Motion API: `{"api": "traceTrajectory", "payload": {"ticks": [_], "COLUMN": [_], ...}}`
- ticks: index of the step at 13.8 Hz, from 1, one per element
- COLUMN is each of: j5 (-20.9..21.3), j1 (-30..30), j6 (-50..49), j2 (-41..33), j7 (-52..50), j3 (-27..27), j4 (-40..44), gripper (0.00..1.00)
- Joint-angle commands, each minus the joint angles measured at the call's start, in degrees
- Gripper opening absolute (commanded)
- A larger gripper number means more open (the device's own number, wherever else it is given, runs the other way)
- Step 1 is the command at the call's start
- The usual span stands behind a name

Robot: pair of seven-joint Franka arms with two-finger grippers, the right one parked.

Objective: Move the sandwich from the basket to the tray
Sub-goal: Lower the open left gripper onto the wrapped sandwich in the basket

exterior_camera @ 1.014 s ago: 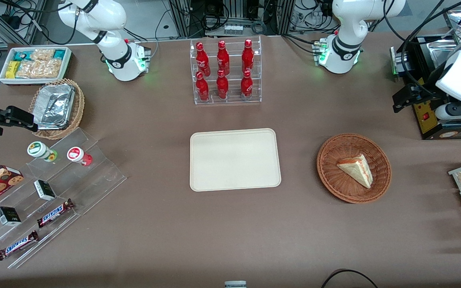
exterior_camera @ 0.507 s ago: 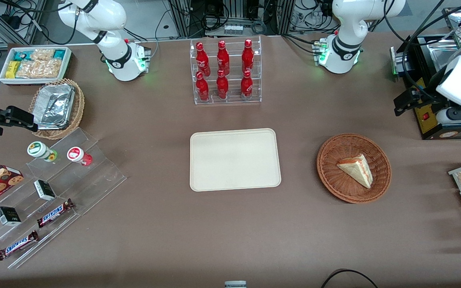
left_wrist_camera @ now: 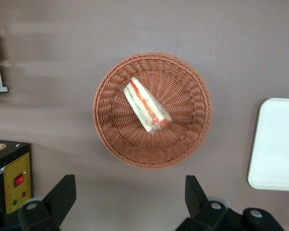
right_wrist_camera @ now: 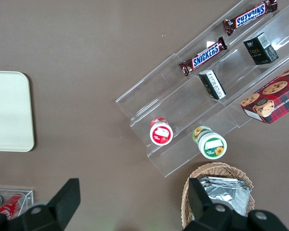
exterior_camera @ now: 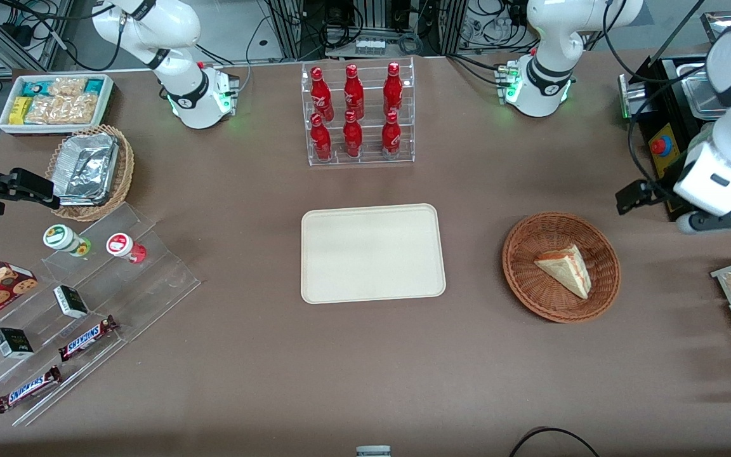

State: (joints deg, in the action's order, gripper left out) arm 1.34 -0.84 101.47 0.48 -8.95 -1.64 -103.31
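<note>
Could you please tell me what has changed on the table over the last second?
Only the working arm moved: its end effector swung away from the black box toward the basket, and now hangs open, high over the table at the basket's edge, holding nothing. The sandwich in the basket and the tray have not moved.

You see the basket on the brown table, with the sandwich lying inside it near the middle, red and green filling showing along its edge. The tray lies apart from the basket. The gripper hangs above the table beside the basket, fingers spread wide.
</note>
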Motion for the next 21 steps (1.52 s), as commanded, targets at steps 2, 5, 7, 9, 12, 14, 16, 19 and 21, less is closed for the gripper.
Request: {"api": "traceTrajectory", "payload": {"ticks": [2, 5, 7, 9, 12, 14, 16, 19, 21], "j5": [0.2, 0.3, 0.5, 0.5, 0.5, 0.5, 0.5, 0.5, 0.5], "j1": [0.4, 0.3, 0.3, 0.1, -0.4, -1.1, -1.2, -1.3, -1.3], "j6": [13.8, 25.2, 32.6, 34.3, 38.6, 41.0, 44.1, 47.2, 48.4], "j2": [-2.6, -2.1, -0.9, 1.4, 5.2, 7.9, 10.4, 12.6, 13.1], "j7": [-8.2, -14.5, -22.9, -28.1, -33.8, -35.1, -35.9, -36.1, -36.1], "j3": [0.1, 0.1, 0.0, 0.0, -0.2, -0.3, -0.3, -0.3, -0.3], "j4": [-12.8, -20.5, -23.9, -24.0, -24.2, -24.2, -24.3, -25.4, -26.2], "gripper": [1.00, 1.00, 1.00, 1.00, 1.00, 1.00, 1.00, 1.00, 1.00]}}
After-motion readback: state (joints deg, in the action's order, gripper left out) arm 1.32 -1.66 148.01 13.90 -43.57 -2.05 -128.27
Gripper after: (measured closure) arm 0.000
